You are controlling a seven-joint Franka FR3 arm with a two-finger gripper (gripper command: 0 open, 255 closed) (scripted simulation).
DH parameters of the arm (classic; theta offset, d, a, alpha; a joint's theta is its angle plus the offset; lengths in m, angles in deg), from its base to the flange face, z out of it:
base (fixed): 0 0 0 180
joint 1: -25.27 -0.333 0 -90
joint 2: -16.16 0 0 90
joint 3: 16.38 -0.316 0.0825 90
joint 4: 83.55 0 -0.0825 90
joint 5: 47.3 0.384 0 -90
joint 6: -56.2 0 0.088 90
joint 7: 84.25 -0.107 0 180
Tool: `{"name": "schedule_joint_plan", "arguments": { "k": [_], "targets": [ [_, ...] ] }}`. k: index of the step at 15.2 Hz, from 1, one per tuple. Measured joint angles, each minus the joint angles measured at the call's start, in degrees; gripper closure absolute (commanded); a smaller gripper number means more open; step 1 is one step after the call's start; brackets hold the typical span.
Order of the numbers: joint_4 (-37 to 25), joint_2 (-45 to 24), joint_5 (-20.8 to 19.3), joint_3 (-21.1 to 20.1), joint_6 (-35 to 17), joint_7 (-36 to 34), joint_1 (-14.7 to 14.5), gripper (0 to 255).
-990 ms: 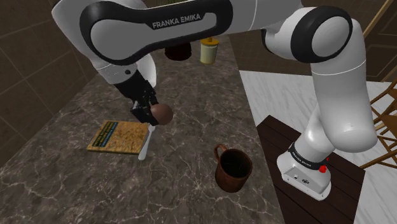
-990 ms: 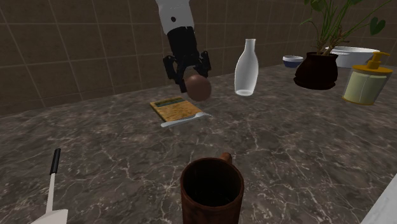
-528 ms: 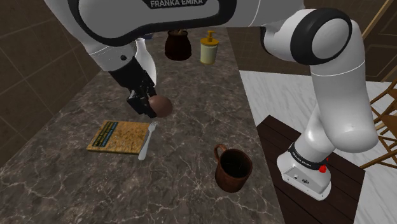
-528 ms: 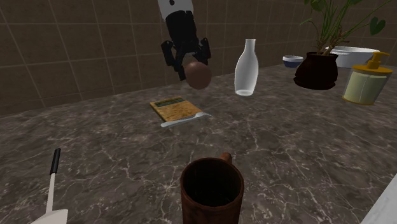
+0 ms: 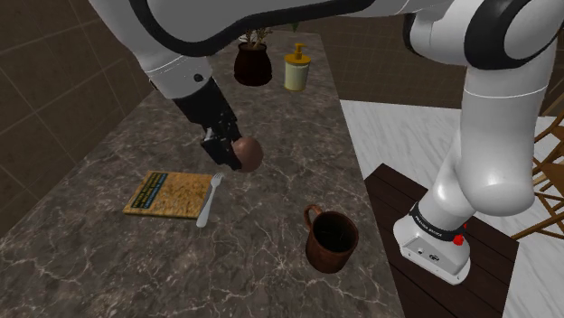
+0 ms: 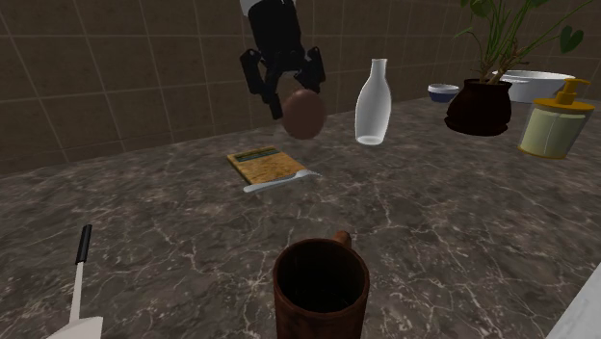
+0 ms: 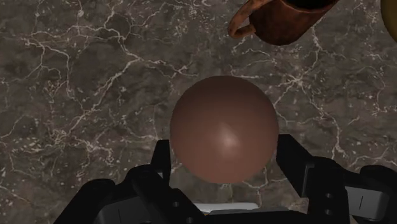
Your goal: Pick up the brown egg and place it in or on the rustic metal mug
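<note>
Now you have the egg point(image 7: 224, 130) clamped between the gripper's point(image 6: 289, 89) two black fingers point(image 7: 294, 165), smooth, plain reddish-brown with a faint sheen, bulging past their tips. The rusty mug point(image 7: 280, 22) stands beyond the fingertips, apart from it.

One brown egg point(image 6: 303, 114), upper middle of the second exterior view, in one black gripper point(image 6: 287, 85) with two fingers. One rusty brown mug point(image 6: 320, 287), bottom centre. One yellow-covered book point(image 6: 262, 165) and one white fork point(image 6: 279, 180), both middle left. One clear bottle point(image 6: 375, 102), above centre. One potted plant point(image 6: 479, 104), upper right. Two bowls, also upper right: a small one point(image 6: 443, 92) and a large white one point(image 6: 535, 85). One yellow soap dispenser point(image 6: 556, 123), at the right edge. One black-handled spatula point(image 6: 79, 270), lower left.
</note>
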Motion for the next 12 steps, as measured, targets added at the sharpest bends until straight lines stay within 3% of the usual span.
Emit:
{"name": "schedule_joint_plan", "arguments": {
  "k": [6,12],
  "targets": [
    [19.7,14.9,6.7,-1.8,-6.2,-0.2,2.8,255],
    [34.5,28.7,13.7,-2.9,-9.1,0.3,2.5,255]
  ]
}}
